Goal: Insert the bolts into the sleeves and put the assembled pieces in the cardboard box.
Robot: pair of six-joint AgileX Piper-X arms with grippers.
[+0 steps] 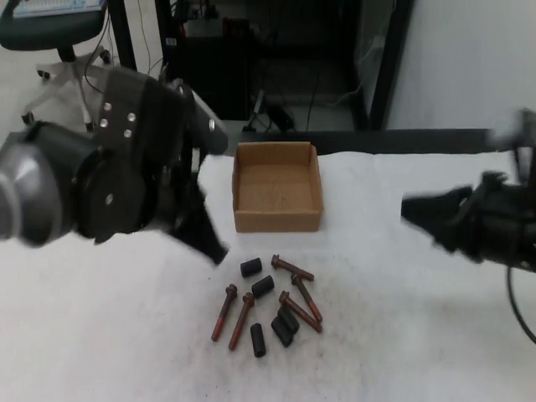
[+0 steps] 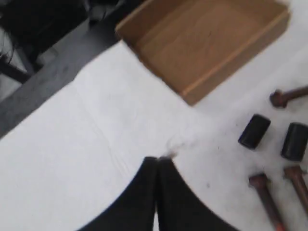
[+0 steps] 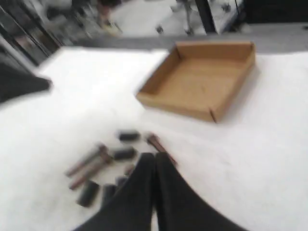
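The cardboard box [image 1: 277,219] is open on top, so the way in is from above, over its low walls. Just in front of it the bolts [image 1: 292,268] and sleeves [image 1: 250,268] lie bunched close, some touching. White worktop [image 1: 402,318] spreads wide on both sides of the heap. The big left arm [image 1: 109,176] hangs over the left side, near the heap; the right gripper [image 3: 155,155] is well off to the right

The cardboard box [image 1: 276,219] is recorded mid-bench. Bolts [image 1: 292,268] and sleeves [image 1: 250,268] are scattered at its 6 o'clock. The left gripper [image 1: 216,249] is positioned at its 8 o'clock, and the right gripper [image 1: 410,209] at 3 o'clock.
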